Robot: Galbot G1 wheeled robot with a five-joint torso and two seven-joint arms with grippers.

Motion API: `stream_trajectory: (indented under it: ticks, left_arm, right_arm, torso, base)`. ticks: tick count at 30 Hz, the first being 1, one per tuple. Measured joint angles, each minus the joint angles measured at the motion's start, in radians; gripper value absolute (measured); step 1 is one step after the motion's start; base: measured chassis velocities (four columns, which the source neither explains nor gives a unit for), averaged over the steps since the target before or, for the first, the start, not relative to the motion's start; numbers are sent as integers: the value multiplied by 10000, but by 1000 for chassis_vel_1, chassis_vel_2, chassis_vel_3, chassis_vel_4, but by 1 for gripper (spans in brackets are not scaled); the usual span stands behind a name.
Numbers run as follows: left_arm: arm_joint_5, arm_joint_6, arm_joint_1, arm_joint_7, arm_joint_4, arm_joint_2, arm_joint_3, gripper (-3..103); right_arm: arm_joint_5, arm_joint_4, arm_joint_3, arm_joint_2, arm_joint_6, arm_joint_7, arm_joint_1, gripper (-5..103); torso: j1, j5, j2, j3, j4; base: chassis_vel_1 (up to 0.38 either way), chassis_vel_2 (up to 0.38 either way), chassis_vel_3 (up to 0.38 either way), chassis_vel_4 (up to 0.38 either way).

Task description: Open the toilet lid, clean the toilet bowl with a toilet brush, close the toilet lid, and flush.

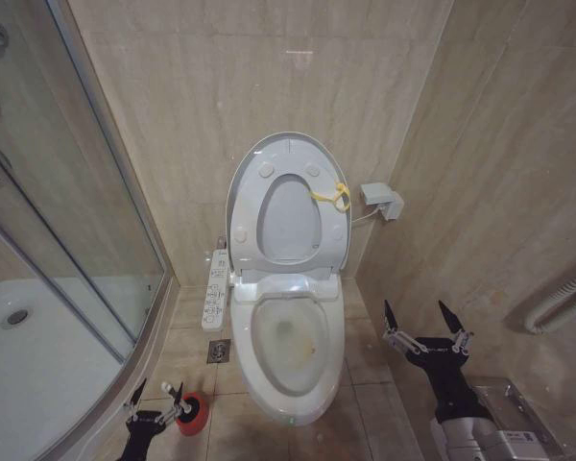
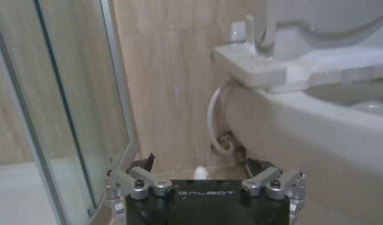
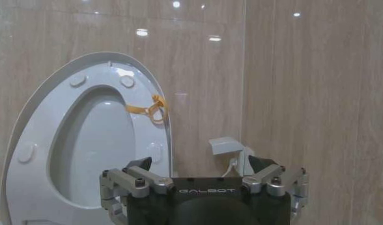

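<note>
Reaching for the brush (image 2: 202, 172) with the open left gripper (image 1: 156, 396) looks dicey: clip the red holder (image 1: 194, 414) and it tips. Right gripper (image 1: 426, 327) open, idle; lid (image 1: 290, 154) up.

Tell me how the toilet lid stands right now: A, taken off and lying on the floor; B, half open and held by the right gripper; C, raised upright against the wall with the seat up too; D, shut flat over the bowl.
C: in the head view the toilet lid stands upright against the wall with the seat raised against it, the stained toilet bowl lies exposed, and the right gripper hangs apart from it, holding nothing.
</note>
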Motion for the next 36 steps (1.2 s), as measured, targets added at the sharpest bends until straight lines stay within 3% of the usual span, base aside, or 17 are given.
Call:
stream_trajectory:
  ticks: [7, 19, 20, 25, 26, 33, 34, 36]
  left_arm:
    - [-36, -193, -1153, 294, 1629, 58, 294, 100]
    - [-69, -247, -1522, 626, 2231, -88, 337, 100]
    - [-69, -249, -1508, 693, 2191, -102, 330, 85]
    - [-64, -240, -1437, 865, 2076, -147, 314, 85]
    - [-63, -238, -1431, 899, 2082, -161, 306, 57]
    - [-73, -232, -1398, 954, 2130, -217, 211, 57]
    - [-81, -235, -1387, 957, 2143, -230, 181, 30]
    - [-104, -245, -1358, 959, 2162, -254, 136, 30]
  right_arm:
    - [0, 0, 0, 0, 0, -1, 0, 100]
    - [0, 0, 0, 1, 0, -1, 0, 100]
    - [0, 0, 0, 0, -1, -1, 0, 100]
    - [0, 0, 0, 0, 0, -1, 0, 100]
    - [0, 0, -1, 0, 0, -1, 0, 100]
    - [0, 0, 0, 0, 0, 0, 0, 100]
    - [0, 1, 0, 0, 0, -1, 0, 100]
    - [0, 0, -1, 0, 0, -1, 0, 100]
  torso:
    - [0, 1, 0, 0, 2]
    - [0, 1, 0, 0, 2]
    - [0, 1, 0, 0, 3]
    - [0, 2, 0, 0, 3]
    - [0, 2, 0, 0, 3]
    - [0, 2, 0, 0, 2]
    - [0, 2, 0, 0, 2]
    - [0, 1, 0, 0, 3]
  base:
    - [0, 0, 0, 0]
    - [0, 0, 0, 0]
    - [0, 0, 0, 0]
    - [0, 0, 0, 0]
    - [0, 0, 0, 0]
    - [0, 0, 0, 0]
    - [0, 0, 0, 0]
    - [0, 0, 0, 0]
